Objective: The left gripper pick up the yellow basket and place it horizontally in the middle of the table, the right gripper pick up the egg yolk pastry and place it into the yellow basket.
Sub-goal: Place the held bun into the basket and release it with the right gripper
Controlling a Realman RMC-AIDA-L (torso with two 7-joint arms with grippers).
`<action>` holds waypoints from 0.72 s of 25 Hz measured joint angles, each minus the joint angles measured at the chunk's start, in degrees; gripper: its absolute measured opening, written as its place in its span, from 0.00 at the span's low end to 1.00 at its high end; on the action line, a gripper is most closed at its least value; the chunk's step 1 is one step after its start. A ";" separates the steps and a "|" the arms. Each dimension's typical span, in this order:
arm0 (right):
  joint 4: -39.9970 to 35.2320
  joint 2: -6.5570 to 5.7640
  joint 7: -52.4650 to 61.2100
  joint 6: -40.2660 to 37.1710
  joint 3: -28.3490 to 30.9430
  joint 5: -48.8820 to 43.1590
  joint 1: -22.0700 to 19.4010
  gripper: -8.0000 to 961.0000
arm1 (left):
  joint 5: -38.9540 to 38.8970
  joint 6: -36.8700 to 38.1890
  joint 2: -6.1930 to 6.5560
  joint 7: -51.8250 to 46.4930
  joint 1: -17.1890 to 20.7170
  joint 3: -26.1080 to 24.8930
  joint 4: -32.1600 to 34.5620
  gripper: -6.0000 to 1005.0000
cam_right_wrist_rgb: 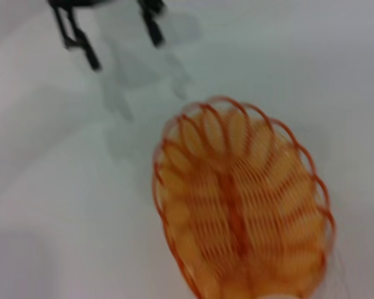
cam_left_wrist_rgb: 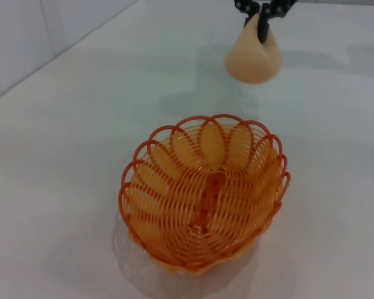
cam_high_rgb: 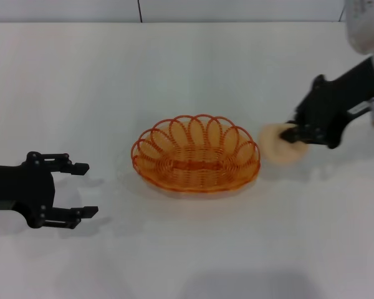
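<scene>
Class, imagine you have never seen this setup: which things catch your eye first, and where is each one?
The yellow basket stands out first, lying empty in the middle of the white table. Just beside its rim on the robot's right, the right gripper holds the egg yolk pastry, not yet over the basket. The left gripper sits open, apart from the basket on the robot's left.

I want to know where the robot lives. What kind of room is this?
Probably a robot test lab, not a kitchen. There's just a bare white table, one basket, and a pastry held in the right tool, with a plain wall behind.
</scene>
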 joint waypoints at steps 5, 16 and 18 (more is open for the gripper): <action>0.99 0.34 1.84 5.64 -6.81 4.64 0.21 0.05 | 0.02 0.07 0.00 -0.01 0.00 0.00 0.04 0.77; 9.55 0.59 3.80 17.05 -15.49 9.00 3.66 0.07 | 0.50 0.38 0.05 0.32 1.54 0.08 0.66 0.77; 11.33 0.61 3.82 19.47 -15.72 11.17 4.56 0.07 | 0.50 0.40 0.00 0.47 1.72 0.19 0.84 0.77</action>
